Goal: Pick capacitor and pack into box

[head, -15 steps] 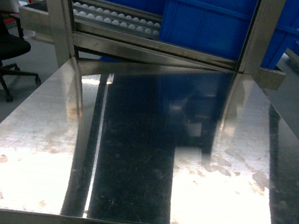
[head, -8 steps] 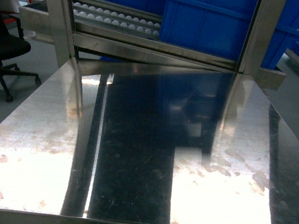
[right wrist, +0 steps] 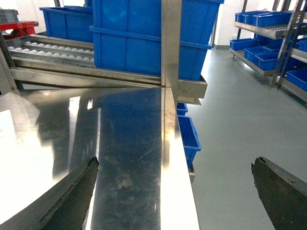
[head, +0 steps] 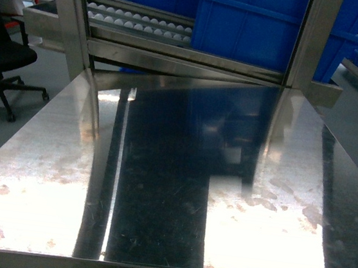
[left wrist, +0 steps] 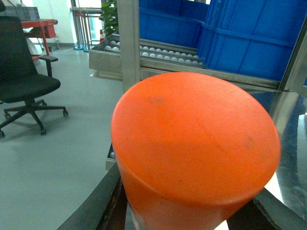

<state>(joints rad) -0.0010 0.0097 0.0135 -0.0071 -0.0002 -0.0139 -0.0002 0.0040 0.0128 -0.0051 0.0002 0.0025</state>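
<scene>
Blue bins (head: pixel 243 25) behind bare steel table (head: pixel 172 191)

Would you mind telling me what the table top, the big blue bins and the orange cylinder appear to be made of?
The table top looks like brushed stainless steel: mirror-like reflections, fine scratches, dull stains. The blue bins look like moulded plastic, with uniform colour and ribbed rims. The orange cylinder has a smooth matte skin, perhaps plastic or rubber; I cannot tell which.

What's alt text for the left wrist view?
A large orange cylinder fills the frame, held close between the left gripper's dark fingers. Behind it are a black office chair, grey floor, and blue bins on a steel rack.
</scene>
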